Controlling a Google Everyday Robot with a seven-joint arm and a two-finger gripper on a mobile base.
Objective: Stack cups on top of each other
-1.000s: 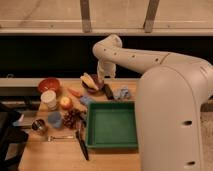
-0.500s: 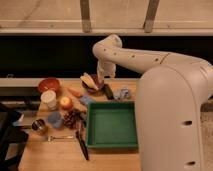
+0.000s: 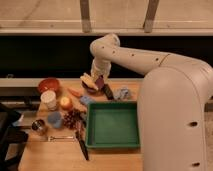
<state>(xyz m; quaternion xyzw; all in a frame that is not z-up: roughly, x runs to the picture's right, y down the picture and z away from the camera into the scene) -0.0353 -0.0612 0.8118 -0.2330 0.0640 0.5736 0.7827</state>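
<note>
Three cups stand at the table's left: a cream-white cup [image 3: 48,100], a light-blue cup [image 3: 54,119] in front of it, and a small shiny metal cup [image 3: 38,126] nearest the left edge. All are upright and apart from each other. My gripper [image 3: 103,86] hangs open at the back middle of the table, well to the right of the cups. It is high over the table and holds none of the cups.
A red-orange bowl [image 3: 48,85] sits behind the cream cup. An orange fruit [image 3: 65,103], a carrot [image 3: 75,92] and dark grapes [image 3: 72,119] lie beside the cups. A green tray [image 3: 112,125] fills the middle; a knife [image 3: 81,142] and fork [image 3: 57,138] lie in front.
</note>
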